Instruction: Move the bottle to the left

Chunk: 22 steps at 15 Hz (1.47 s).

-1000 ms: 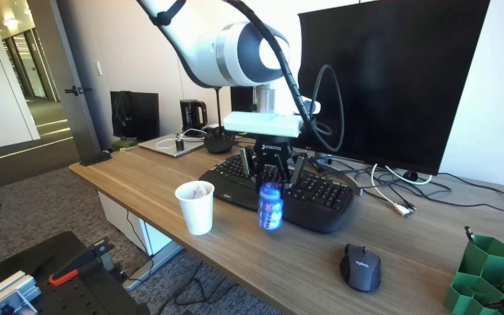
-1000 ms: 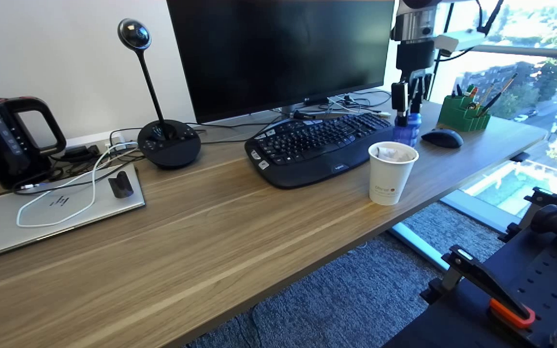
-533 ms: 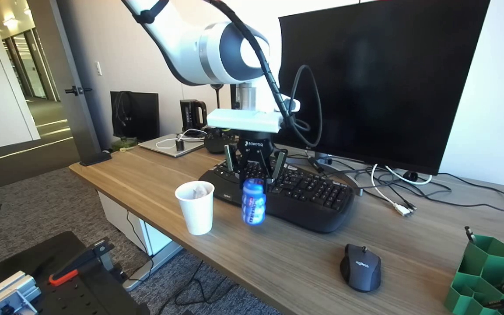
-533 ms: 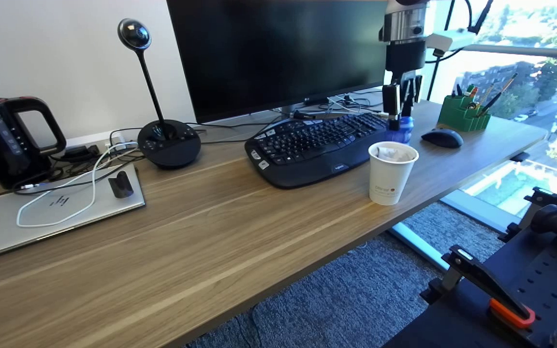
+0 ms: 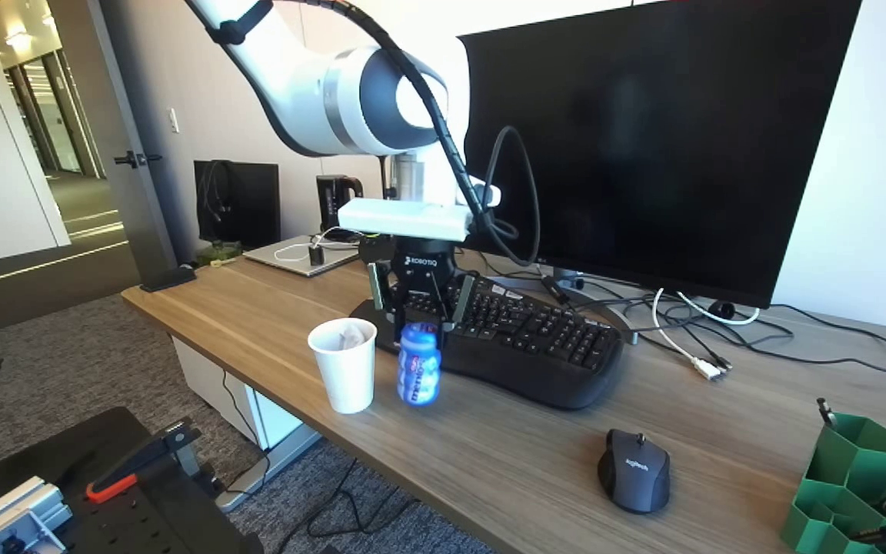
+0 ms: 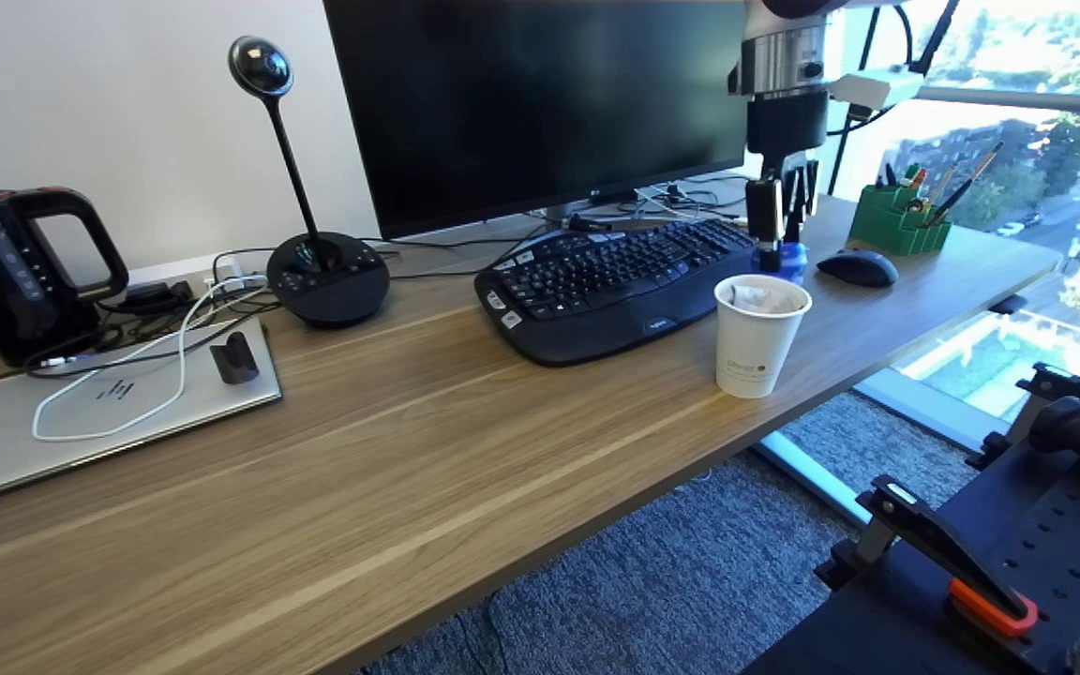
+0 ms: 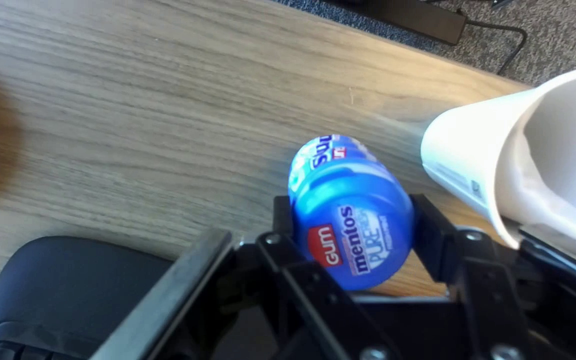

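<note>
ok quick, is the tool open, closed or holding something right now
Tool: closed, holding the blue bottle near its top, gripped from both sides.

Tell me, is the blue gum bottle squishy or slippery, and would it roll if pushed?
Probably not squishy: no dent shows where the claw grips the blue gum bottle. It might be slippery, since its cap looks smooth and shiny. Tipped over, it could roll bumpily, because it's round with wavy sides.

Fingers (image 7: 434,240) clasping blue bottle (image 7: 352,215), white cup (image 7: 473,142) nearby
</note>
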Available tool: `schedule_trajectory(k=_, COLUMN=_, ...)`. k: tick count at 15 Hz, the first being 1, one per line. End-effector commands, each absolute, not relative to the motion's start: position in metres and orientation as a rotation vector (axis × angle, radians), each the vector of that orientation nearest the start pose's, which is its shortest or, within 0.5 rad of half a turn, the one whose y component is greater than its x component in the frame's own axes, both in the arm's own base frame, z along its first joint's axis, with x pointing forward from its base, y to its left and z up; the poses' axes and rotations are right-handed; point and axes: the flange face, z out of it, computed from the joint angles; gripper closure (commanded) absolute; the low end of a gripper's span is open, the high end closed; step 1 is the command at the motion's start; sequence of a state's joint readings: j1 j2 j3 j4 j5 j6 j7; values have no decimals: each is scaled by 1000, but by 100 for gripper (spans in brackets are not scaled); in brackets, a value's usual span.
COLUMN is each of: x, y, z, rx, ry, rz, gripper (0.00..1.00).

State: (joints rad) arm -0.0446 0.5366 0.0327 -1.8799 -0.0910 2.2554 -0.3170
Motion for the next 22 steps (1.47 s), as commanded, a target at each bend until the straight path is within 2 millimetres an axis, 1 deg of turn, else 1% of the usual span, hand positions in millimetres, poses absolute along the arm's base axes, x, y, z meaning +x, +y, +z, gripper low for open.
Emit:
schedule_trajectory(k=1, x=605, y=-10, z=217, rx=-3096, ry=-619, rz=300, gripper=66)
schedule_trajectory(k=6, x=602, y=-17, z=214, rx=-3105, ry=-605, rz=313, gripper=66)
schedule_trajectory(k=10, x=606, y=-27, z=218, rx=-3132, ry=-586, rz=292, gripper=66)
schedule_trajectory(k=15, x=607, y=-37, z=219, rx=-3155, ry=-575, rz=294, gripper=66)
schedule_trajectory(k=19, x=607, y=-36, z=220, rx=-3153, ry=-576, rz=291, gripper=66)
schedule_trajectory(k=22, x=607, y=-30, z=221, rx=-3148, ry=-597, rz=289, gripper=66)
